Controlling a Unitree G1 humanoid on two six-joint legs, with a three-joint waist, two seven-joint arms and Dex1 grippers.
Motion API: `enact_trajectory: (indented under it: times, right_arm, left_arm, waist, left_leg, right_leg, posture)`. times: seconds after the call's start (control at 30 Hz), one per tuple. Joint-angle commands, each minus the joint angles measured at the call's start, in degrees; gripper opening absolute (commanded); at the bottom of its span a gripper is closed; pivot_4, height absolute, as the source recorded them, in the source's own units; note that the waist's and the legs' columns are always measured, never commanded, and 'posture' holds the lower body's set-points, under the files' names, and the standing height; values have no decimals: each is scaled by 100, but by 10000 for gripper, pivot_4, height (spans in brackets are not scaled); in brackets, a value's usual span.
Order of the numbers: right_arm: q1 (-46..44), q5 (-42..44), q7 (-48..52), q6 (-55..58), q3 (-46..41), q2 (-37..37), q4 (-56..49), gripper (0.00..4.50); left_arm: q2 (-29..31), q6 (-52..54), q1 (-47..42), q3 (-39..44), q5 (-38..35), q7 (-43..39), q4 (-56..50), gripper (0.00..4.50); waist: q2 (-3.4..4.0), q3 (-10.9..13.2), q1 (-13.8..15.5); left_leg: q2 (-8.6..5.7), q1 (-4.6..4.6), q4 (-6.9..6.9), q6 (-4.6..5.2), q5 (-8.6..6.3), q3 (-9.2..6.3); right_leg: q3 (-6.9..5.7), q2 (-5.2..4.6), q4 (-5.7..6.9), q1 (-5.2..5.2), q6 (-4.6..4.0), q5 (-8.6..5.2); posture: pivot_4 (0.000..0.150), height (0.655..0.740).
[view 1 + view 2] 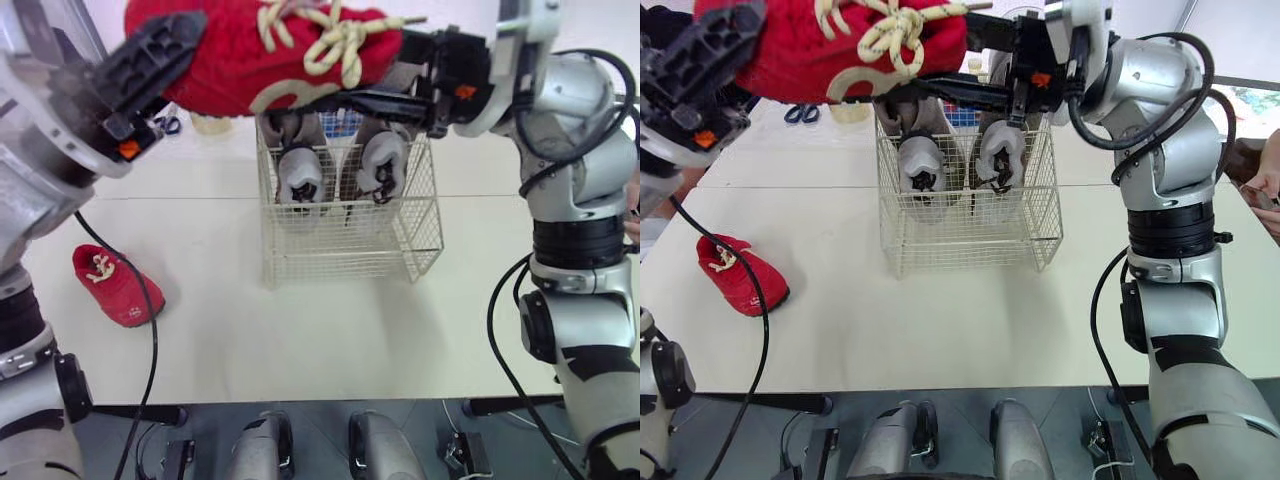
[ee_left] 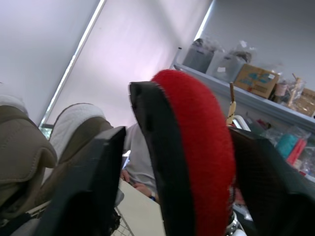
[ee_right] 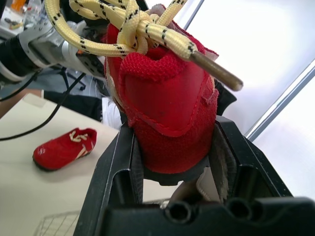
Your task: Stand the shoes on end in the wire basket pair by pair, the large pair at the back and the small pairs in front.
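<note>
text: none legible | cardboard box (image 2: pixel 256 78): blue print, too blurred to read

The right jaws stood either side of a red shoe (image 3: pixel 167 113), their black inner faces pressed against its fabric sides, with one end of the shoe turned toward the camera. Its cream laces (image 3: pixel 125 29), flecked with black, were tied in a loose knot above it, and one brown lace tip (image 3: pixel 216 73) stuck out sideways. A second red shoe (image 3: pixel 64 150) lay sole-down on the pale counter (image 3: pixel 24 196), well apart from the corner of the wire basket (image 3: pixel 59 223). Beyond the laces showed the grey left arm (image 3: pixel 42 44) and a black cable (image 3: pixel 49 118) over the counter.
</note>
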Motion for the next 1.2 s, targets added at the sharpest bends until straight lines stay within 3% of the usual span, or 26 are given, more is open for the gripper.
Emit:
enact_trajectory:
  times: [0.03, 0.07, 0.1, 0.2, 0.23, 0.27, 0.37, 0.4, 0.5, 0.67, 0.83, 1.2]
  right_arm:
    - [-92, -27, -32, -68, -164, -30, -189, 14988]
    - [-79, -29, -39, -52, -167, -35, -198, 14988]
    - [-62, -31, -60, -28, -175, -42, -204, 14988]
    - [94, 133, -299, 316, -315, -32, -272, 14988]
    - [199, 434, -480, 670, -495, 21, -314, 24488]
    - [285, 689, -673, 952, -669, 78, -334, 27084]
    - [555, 1433, -1601, 1618, -1330, 462, -245, 42570]
    - [686, 1745, -2035, 1838, -1598, 682, -228, 44384]
    - [1194, 2860, -3295, 2474, -2129, 1500, -575, 44384]
    - [1518, 4110, -4861, 2750, -2117, 2842, -1337, 44384]
    - [1405, 4174, -5269, 2518, -1645, 3625, -1626, 44384]
    - [944, 3820, -5118, 1831, -1447, 3669, -1485, 44384]
  left_arm:
    - [-24, -82, 7, 96, -142, -60, -146, 11806]
    - [-36, -91, 17, 102, -150, -59, -143, 6583]
    - [-55, -105, 26, 102, -144, -49, -150, 4513]
    - [-259, -320, 81, 162, -100, 109, -262, 2956]
    - [-411, -481, 128, 230, -141, 221, -347, 2956]
    - [-539, -612, 181, 285, -160, 295, -436, 2956]
    - [-979, -1044, 401, 354, 141, 413, -784, 2956]
    - [-1181, -1248, 447, 349, 296, 438, -911, 2956]
    - [-1912, -2004, 209, 225, 922, 587, -1062, 2956]
    - [-2814, -2719, -264, -92, 1762, 604, -1017, 2956]
    - [-3181, -2720, -312, -422, 2098, 436, -857, 2956]
    - [-3485, -2395, 319, -1066, 2746, 267, -972, 2956]
  waist:
    - [0, 0, -7]
    - [0, 0, -7]
    - [0, 0, -6]
    - [-1, 0, -4]
    - [-1, 0, 6]
    - [-3, -2, 17]
    - [-15, -2, 41]
    - [-15, -2, 59]
    - [-17, -5, 123]
    - [-14, -3, 116]
    - [-15, -4, 118]
    - [-16, -4, 116]
  left_leg:
    - [0, 1, 0, 0, 0, 0]
    - [1, 0, 0, 0, 0, -1]
    - [1, 1, 1, 0, 0, -2]
    - [0, 1, 3, 0, 0, -1]
    - [0, 1, 3, 0, 0, -2]
    - [0, 1, 3, -1, 0, -2]
    - [0, 0, 4, -2, -1, -3]
    - [-1, 0, 5, -3, -2, -2]
    - [2, 2, 5, -5, -3, -4]
    - [5, 0, 6, 7, 6, -8]
    - [1, -4, 6, 19, 4, -6]
    - [-1, -7, 11, 21, 5, -11]
  right_leg:
    - [0, 0, 1, 0, 0, 0]
    - [0, 1, 2, 0, 0, 0]
    - [0, 2, 2, 0, 0, 0]
    - [0, 0, 2, 1, 0, 0]
    - [0, -1, 2, 2, 0, 0]
    - [0, -2, 1, 3, -1, 0]
    - [1, -7, -2, 7, -6, -1]
    - [1, -13, -1, 7, -7, -1]
    - [1, -15, -3, 9, -23, -4]
    - [-2, 3, 1, 8, -20, 0]
    - [-4, 6, -6, 9, -3, 8]
    - [-8, 6, -11, 12, 1, 10]
  posture:
    - [1500, 7400]
    - [1500, 7400]
    - [1500, 7400]
    - [1500, 7400]
    - [1500, 7400]
    - [1500, 7400]
    - [1500, 7400]
    - [1500, 7400]
    - [1500, 7400]
    - [1500, 7400]
    - [1500, 7400]
    - [1500, 7400]
